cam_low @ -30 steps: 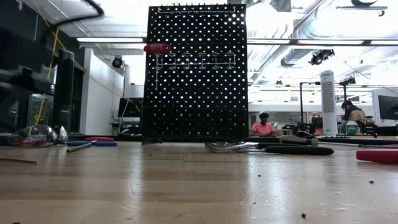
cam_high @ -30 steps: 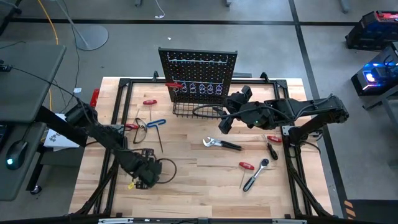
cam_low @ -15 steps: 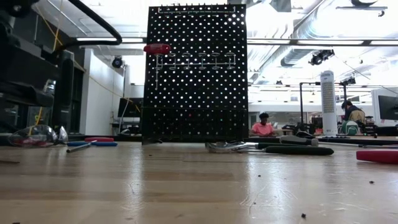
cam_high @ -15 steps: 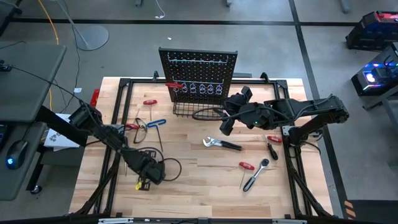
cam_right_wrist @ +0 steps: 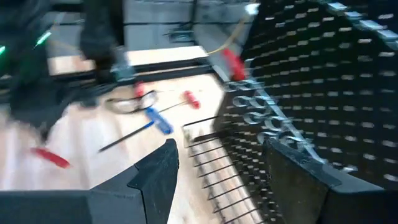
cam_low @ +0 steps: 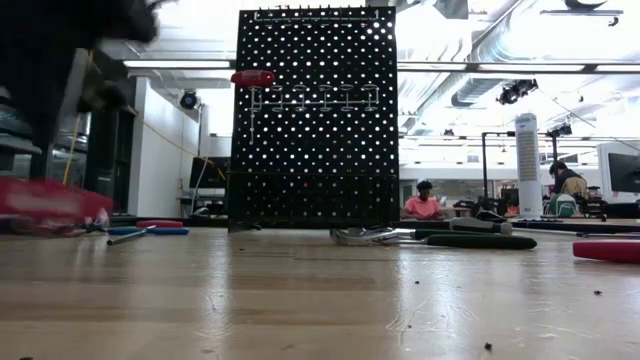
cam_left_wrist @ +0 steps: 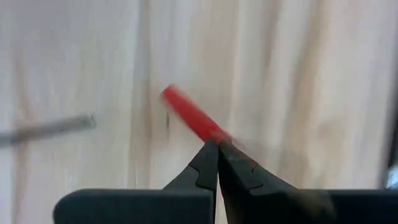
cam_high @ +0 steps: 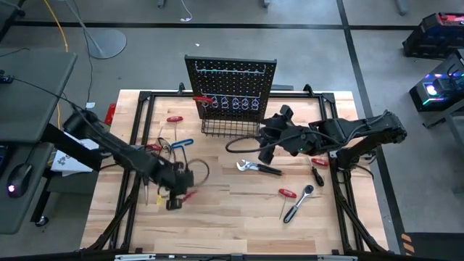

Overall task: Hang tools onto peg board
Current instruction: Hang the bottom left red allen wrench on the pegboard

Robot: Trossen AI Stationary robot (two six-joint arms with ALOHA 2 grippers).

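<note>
Left gripper (cam_high: 176, 197) moved toward table centre, jaws now clamped on red-handled screwdriver (cam_left_wrist: 189, 116); right gripper (cam_high: 264, 154) jaws apart.

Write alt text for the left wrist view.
The left gripper has its two dark fingers shut on a red-handled tool, above the pale wooden table. A thin grey metal rod lies farther off.

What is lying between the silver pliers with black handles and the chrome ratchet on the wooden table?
A small red-handled screwdriver lies between the pliers and the ratchet, nearer the ratchet. The high view shows it.
</note>
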